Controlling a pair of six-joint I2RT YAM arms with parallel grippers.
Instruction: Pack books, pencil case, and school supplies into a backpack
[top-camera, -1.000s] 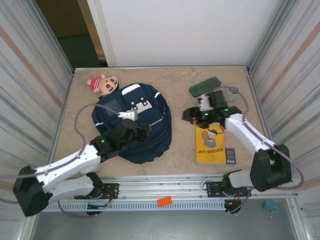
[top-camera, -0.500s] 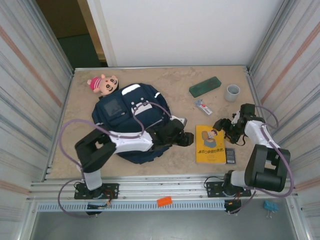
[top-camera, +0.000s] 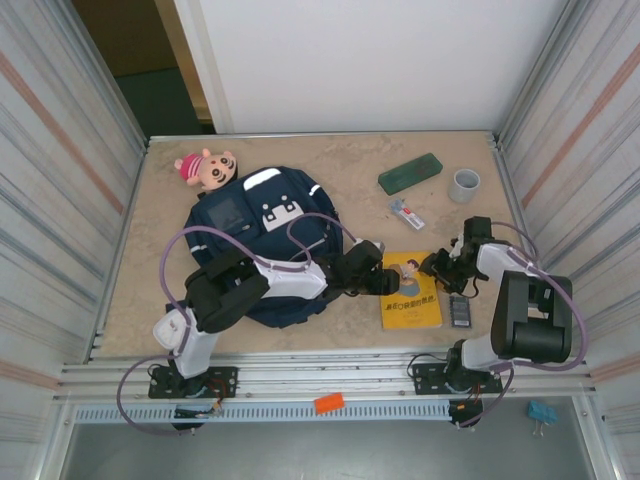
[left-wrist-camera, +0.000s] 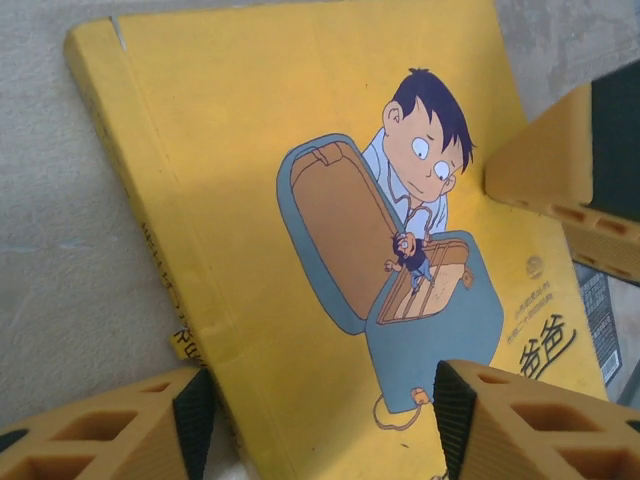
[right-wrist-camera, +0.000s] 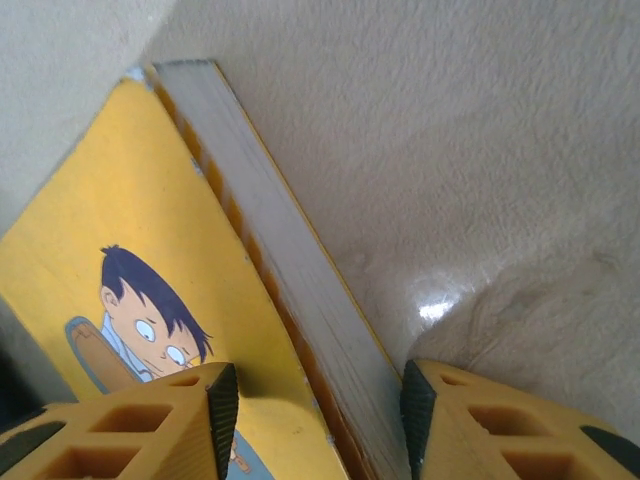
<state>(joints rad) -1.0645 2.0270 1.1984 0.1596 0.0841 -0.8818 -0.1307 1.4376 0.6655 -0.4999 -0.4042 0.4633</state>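
Beige table, ribbed side panels, white back wall, perhaps a doorway.

Yellow book; navy, white-patched backpack

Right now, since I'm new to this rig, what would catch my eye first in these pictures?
The yellow book at the near right of the table, with both arms converging on it. The left pincer, its arm stretched across the navy backpack, sits at the book's spine side, and the right pincer straddles its page edge, both with jaws apart. After that, the pink doll at the far left.
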